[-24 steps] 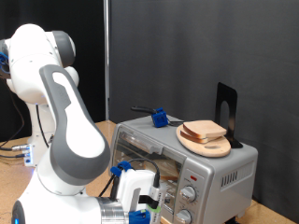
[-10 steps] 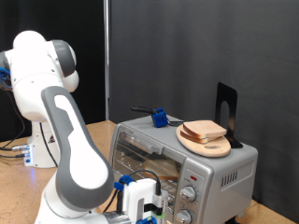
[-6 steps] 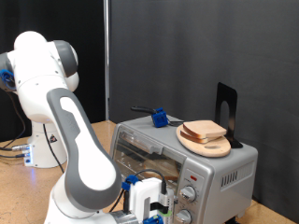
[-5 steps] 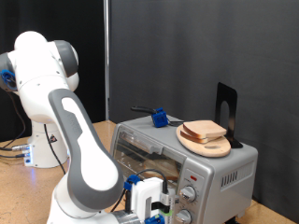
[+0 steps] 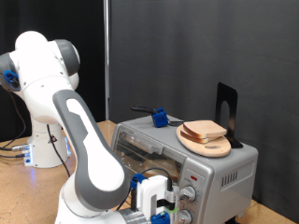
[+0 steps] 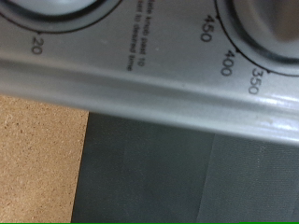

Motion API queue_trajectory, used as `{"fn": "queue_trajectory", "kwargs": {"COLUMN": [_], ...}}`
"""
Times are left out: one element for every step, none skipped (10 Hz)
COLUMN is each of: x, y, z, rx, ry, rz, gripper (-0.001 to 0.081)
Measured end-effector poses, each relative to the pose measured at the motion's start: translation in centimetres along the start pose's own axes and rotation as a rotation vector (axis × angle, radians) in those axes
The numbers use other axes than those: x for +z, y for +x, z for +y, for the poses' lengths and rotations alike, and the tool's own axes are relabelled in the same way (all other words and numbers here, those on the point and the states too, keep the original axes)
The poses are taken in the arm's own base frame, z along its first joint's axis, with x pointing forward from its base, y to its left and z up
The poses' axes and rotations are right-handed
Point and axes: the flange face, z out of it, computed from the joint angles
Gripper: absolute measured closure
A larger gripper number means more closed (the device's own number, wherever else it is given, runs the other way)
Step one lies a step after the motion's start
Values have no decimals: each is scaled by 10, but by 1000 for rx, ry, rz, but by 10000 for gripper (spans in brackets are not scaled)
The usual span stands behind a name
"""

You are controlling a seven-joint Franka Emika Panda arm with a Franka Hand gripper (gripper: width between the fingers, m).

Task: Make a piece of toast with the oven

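Note:
The silver-grey oven stands at the exterior view's lower right with its glass door shut. My gripper is low in front of the oven's control panel, right by the two round knobs. The wrist view is filled by that panel, showing the edge of a temperature knob with marks 350 to 450 and the edge of a second dial. My fingers do not show there. A single piece of toast is not clearly visible; something brownish sits behind the glass.
A stack of bread slices lies on a wooden board on the oven's top, beside a blue-handled tool and a black stand. The wooden tabletop and a dark surface lie below the panel.
My arm has swung down and towards the exterior view's right, bringing the gripper from in front of the glass door to the knob panel. The oven and bread stack have not moved.

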Motion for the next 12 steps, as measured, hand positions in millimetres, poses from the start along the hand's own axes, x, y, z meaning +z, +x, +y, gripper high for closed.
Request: {"fn": "queue_trajectory", "kwargs": {"x": [0, 0, 0, 1, 1, 1, 1, 1, 1, 1, 0, -1], "y": [0, 0, 0, -1, -2, -3, -3, -3, -2, -2, -2, -1], "z": [0, 0, 0, 0, 0, 0, 0, 1, 1, -1, -2, -4], "rx": [0, 1, 1, -2, -10, -16, -15, -9, 4, 21, 37, 52], "ry": [1, 3, 4, 6, 8, 11, 18, 27, 39, 53, 69, 79], "rz": [0, 0, -2, -10, -19, -22, -21, -20, -18, -16, -12, -10], "gripper": [-2, -2, -2, -2, -2, -2, -2, -2, -2, -2, -2, -2]}}
